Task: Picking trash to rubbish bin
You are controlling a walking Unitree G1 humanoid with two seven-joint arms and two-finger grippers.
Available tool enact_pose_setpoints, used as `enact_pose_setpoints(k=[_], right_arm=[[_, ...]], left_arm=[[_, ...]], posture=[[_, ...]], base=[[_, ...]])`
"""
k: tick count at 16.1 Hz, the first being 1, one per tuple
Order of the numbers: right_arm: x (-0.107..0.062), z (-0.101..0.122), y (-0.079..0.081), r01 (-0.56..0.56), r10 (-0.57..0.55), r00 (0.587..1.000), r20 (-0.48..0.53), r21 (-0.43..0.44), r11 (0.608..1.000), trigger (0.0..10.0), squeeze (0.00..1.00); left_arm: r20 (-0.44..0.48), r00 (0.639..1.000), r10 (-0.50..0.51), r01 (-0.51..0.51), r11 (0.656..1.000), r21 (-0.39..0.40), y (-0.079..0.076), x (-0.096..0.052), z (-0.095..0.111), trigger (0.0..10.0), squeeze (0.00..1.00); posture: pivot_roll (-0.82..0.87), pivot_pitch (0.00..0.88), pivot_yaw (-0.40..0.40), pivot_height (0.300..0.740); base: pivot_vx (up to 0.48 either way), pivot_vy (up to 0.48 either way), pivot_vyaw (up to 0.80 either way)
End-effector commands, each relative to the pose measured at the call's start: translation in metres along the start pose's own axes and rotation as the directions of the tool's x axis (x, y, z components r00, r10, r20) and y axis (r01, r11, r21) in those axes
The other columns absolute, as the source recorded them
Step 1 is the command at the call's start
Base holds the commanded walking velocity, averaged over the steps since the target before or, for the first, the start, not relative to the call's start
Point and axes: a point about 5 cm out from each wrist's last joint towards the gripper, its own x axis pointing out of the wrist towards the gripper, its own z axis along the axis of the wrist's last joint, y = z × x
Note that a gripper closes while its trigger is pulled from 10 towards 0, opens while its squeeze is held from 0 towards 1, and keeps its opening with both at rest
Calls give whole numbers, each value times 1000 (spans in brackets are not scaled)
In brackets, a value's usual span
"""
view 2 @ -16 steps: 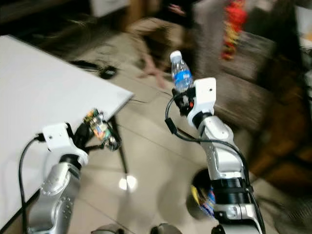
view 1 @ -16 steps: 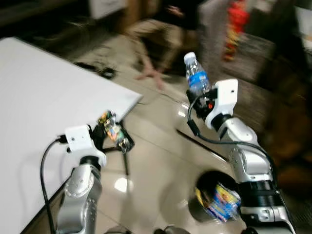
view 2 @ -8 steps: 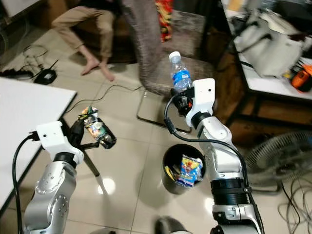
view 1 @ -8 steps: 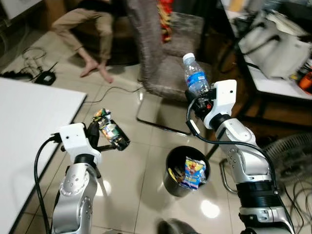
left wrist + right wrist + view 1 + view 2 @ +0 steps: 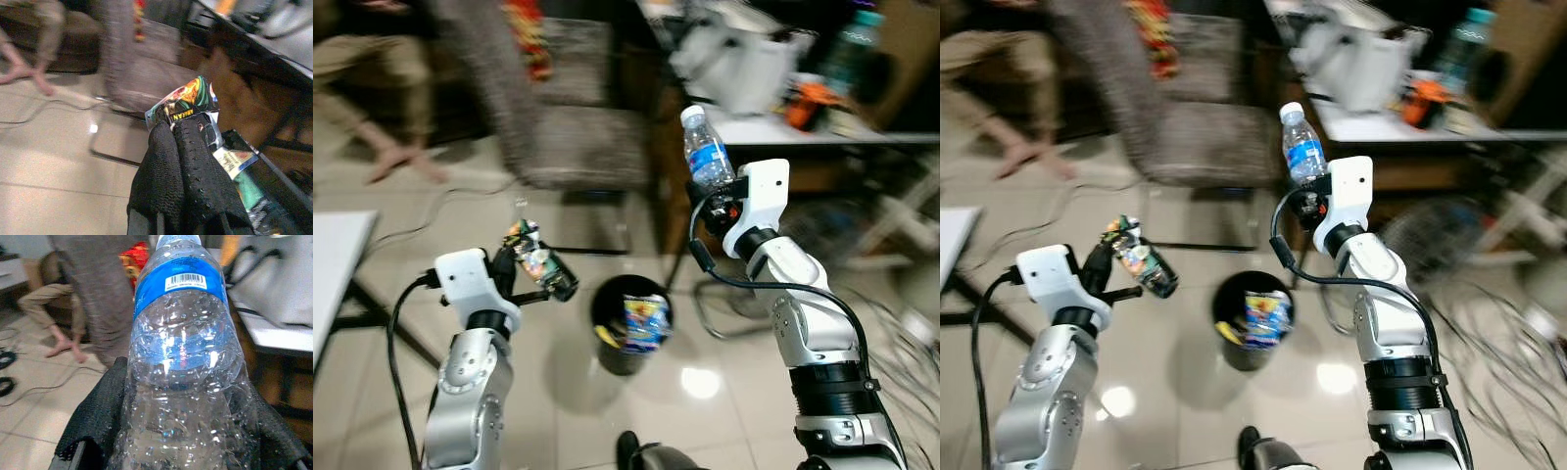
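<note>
- Swinging to its right, the head camera has carried the white table (image 5: 333, 264) almost out at the left edge, while the black rubbish bin (image 5: 628, 333) now sits nearly centred on the tiled floor between the two arms; this is the robot turning, not the things moving.
- Left end effector (image 5: 533, 274) is clamped on a crumpled snack wrapper (image 5: 540, 266), held up to the left of the bin and not yet over its mouth.
- Right end effector (image 5: 720, 196) is closed around the lower body of a clear water bottle (image 5: 706, 152) with a blue label, upright and raised well above and to the right of the bin.
- Bin already holds a colourful packet (image 5: 646, 318) and other litter.
- Likely risks: the frames are blurred from turning, so a release now could miss, since neither item hangs over the opening. The light wrapper may drift or snag on the fingers (image 5: 181, 176). The bottle, dropped from this height, could strike the rim and bounce across the tiles.
- A person's bare legs (image 5: 382, 108) and a grey chair (image 5: 573, 127) lie beyond.
</note>
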Motion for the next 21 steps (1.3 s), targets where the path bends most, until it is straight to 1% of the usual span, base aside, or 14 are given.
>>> enact_pose_setpoints(k=[1, 7, 9, 11, 19, 21], right_arm=[[0, 1, -1, 5, -5, 1000, 3, 7, 1000, 10000, 0], [0, 0, 2, -7, 7, 1000, 2, 3, 1000, 10000, 0], [-1, -1, 2, -7, 7, 1000, 1, 2, 1000, 10000, 0], [-1, -2, 2, -5, 5, 1000, -2, -1, 1000, 10000, 0], [-1, -2, 1, -4, 4, 1000, -3, -2, 1000, 10000, 0], [-2, -2, 1, -3, 3, 1000, -3, -4, 1000, 10000, 0]], left_arm=[[-9, 1000, 0, 0, 1000, 6, 0, 0, -2, 10000, 0], [-25, 1000, -5, 6, 1000, 24, 0, 0, -5, 10000, 0], [-27, 1000, 2, -1, 999, 44, 1, 0, -5, 10000, 0], [-34, 999, 19, -18, 999, 41, 5, 1, -7, 10000, 0], [-44, 999, 22, -21, 999, 37, 5, 0, -9, 10000, 0], [-43, 999, 25, -24, 999, 30, 5, 0, -9, 10000, 0]], posture=[[-55, 117, -59, 740], [-54, 118, -56, 740], [-55, 119, -53, 740], [-55, 119, -53, 740], [-55, 119, -53, 740], [-59, 123, -53, 740]], base=[[0, 0, -738], [0, 0, 0], [0, 0, 0], [0, -328, 0], [0, -324, 0], [0, 0, 0]])
